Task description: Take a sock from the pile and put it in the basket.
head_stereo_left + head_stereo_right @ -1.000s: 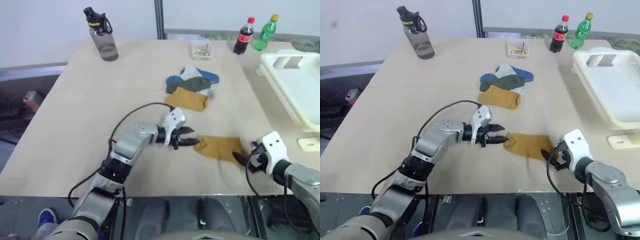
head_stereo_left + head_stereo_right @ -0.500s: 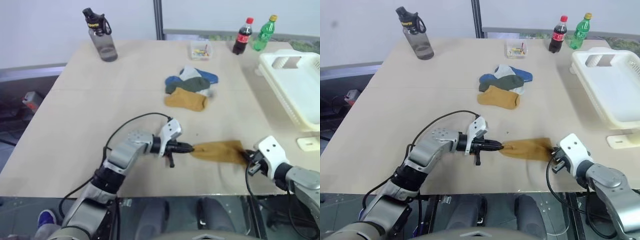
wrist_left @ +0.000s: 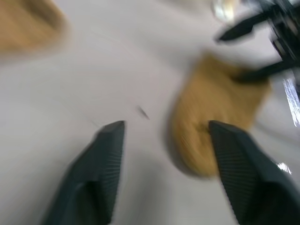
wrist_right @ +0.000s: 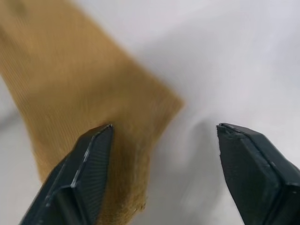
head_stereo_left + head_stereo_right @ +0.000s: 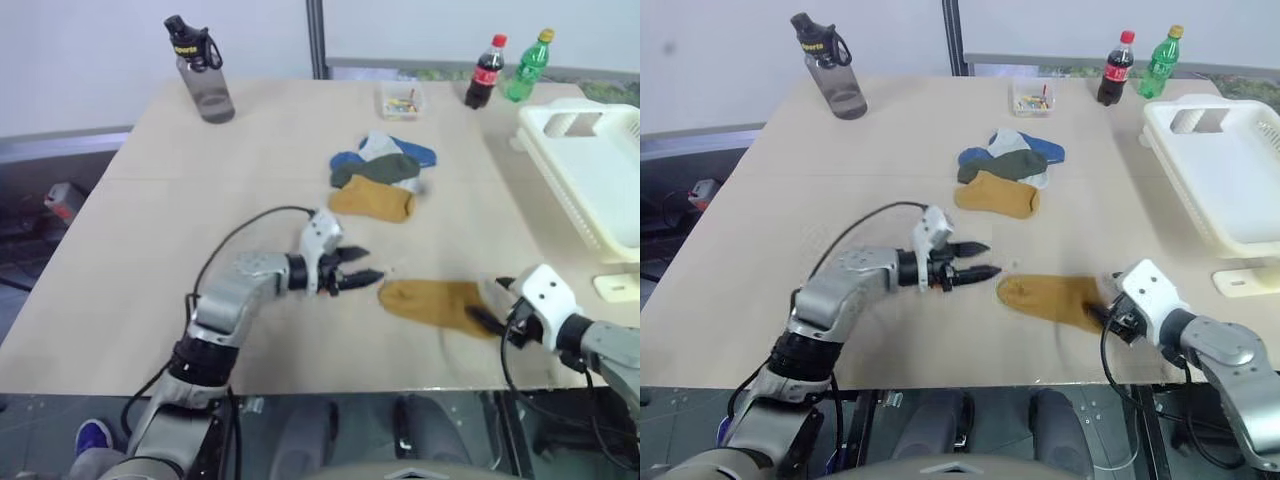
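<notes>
Head stereo overhead; wrist cameras close, table [image 5: 150,250].

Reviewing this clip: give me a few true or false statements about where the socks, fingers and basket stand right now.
1. The mustard sock lies flat on the table between both grippers. True.
2. The left gripper is shut on that sock. False: its fingers are open, short of it.
3. The basket holds a sock. False: none is visible inside.
4. The right gripper is open at the sock's end. True.
5. The pile sits beyond the lone sock. True.
</notes>
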